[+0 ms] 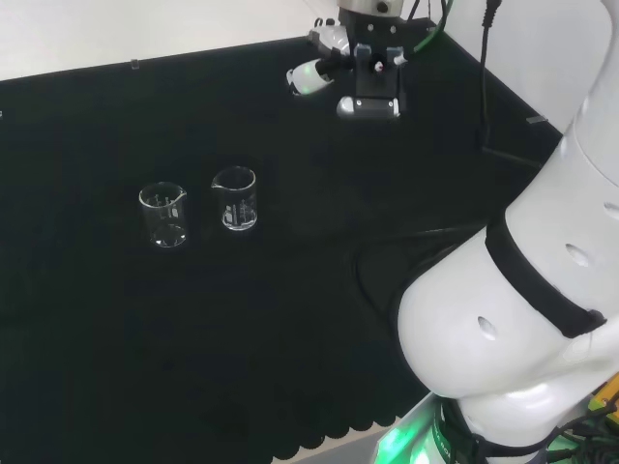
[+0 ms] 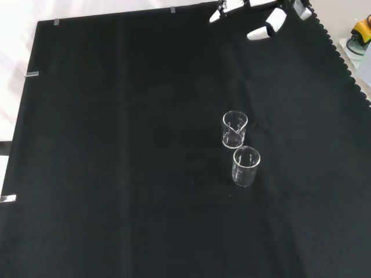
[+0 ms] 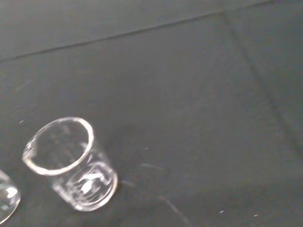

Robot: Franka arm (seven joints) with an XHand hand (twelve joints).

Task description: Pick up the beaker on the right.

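Two clear glass beakers stood upright on the black surface (image 2: 116,174), close side by side and not touching. Both looked empty. In the head view they sat in the left middle of the frame. The one on the right there, the right beaker (image 1: 235,199), was the one I had to pick up. The left beaker (image 1: 163,215) stood just beside it. In the front view the right beaker (image 2: 235,128) was the upper one of the pair, near the middle of the frame.

My robot hand (image 2: 268,23) hung far off, at the top of the front view, well apart from the glass. Its pale fingers looked fairly straight, so I judged it open and holding nothing. Most of it was cut off by the frame edge.

So the right beaker lay below my robot hand in that frame, and it was the nearer of the two. I would need to reach down toward it.

The glass was hard to see against the dark cloth.
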